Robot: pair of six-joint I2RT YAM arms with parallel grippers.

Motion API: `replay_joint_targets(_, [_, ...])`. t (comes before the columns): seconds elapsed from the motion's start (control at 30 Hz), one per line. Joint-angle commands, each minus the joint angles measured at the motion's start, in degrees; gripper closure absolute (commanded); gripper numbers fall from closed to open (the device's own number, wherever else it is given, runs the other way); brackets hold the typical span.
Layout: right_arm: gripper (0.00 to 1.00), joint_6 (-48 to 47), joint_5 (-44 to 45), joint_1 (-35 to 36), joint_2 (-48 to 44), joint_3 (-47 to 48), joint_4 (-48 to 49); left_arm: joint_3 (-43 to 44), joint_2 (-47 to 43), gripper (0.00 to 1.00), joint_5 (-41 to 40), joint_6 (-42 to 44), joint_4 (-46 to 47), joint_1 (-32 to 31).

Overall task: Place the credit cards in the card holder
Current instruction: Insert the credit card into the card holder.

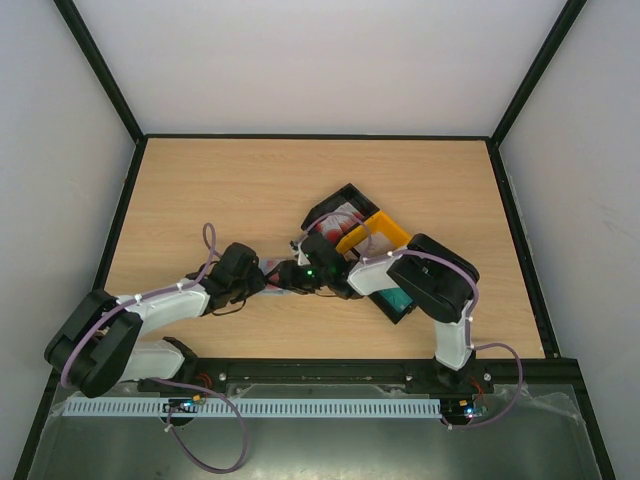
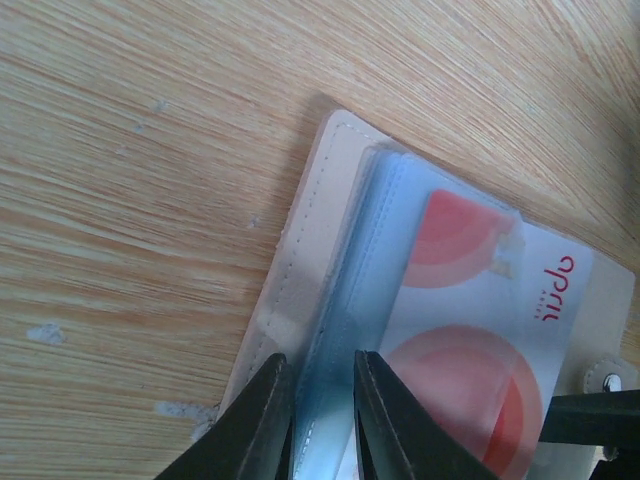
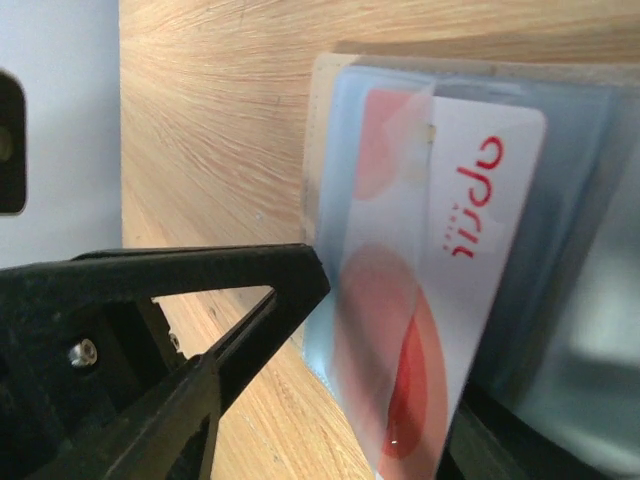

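The beige card holder (image 2: 300,240) lies open on the wood, its greyish-blue sleeves fanned up. My left gripper (image 2: 322,362) is part open at the blue sleeve edge of the holder. A red-and-white credit card (image 3: 470,230) sits partly inside a clear sleeve, and the same card (image 2: 480,330) shows in the left wrist view. My right gripper (image 3: 395,350) stands open, one finger (image 3: 250,290) left of the card and the other low on the right. In the top view the two grippers, left (image 1: 283,277) and right (image 1: 302,270), meet mid-table. A teal card (image 1: 398,301) lies in the tray.
A black-and-yellow three-compartment tray (image 1: 385,225) sits just behind and right of the grippers, holding another red-and-white card (image 1: 338,218). The right arm's elbow (image 1: 432,280) hangs over the tray's near end. Black frame rails edge the table.
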Motion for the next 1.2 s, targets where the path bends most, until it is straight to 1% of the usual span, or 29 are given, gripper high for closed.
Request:
replay_joint_targets(0.0, [0.44,-2.7,6.0,0.2,-1.8,0.7,-10.5,-1.9,0.3,0.79,3.4,0.8,-1.5,0.9])
replay_joint_targets(0.13, [0.38,-2.6,7.5,0.2,-3.3,1.4,-12.8,-3.0,-0.1,0.79,8.1,0.9,1.0,2.6])
replay_joint_targets(0.4, [0.33,-1.6,12.2,0.3,-5.9,1.4,-16.2,-4.4,0.7,0.79,11.0,1.4,3.0,4.3])
replay_joint_targets(0.53, [0.32,-1.0,14.8,0.2,-7.1,1.0,-16.4,-5.1,0.8,0.79,11.7,1.5,3.8,4.9])
replay_joint_targets(0.67, [0.34,-2.9,17.3,0.2,-7.0,2.1,-18.5,-5.4,0.7,0.79,11.9,1.5,4.1,5.2])
replay_joint_targets(0.77, [0.38,-5.4,18.0,0.2,-5.6,3.7,-20.8,-5.6,0.9,0.79,12.1,1.5,4.3,5.3])
replay_joint_targets(0.97, [0.55,-9.1,16.3,0.3,-3.6,5.8,-22.5,-5.5,1.7,0.79,12.3,1.6,4.5,5.5])
replay_joint_targets(1.03, [0.64,-10.1,16.2,0.4,-3.5,6.2,-23.0,-5.5,2.0,0.80,12.5,1.6,4.9,5.5])
replay_joint_targets(1.17, [0.79,-11.4,15.4,0.5,-2.6,7.1,-23.6,-5.5,2.2,0.80,12.8,1.4,5.4,5.5])
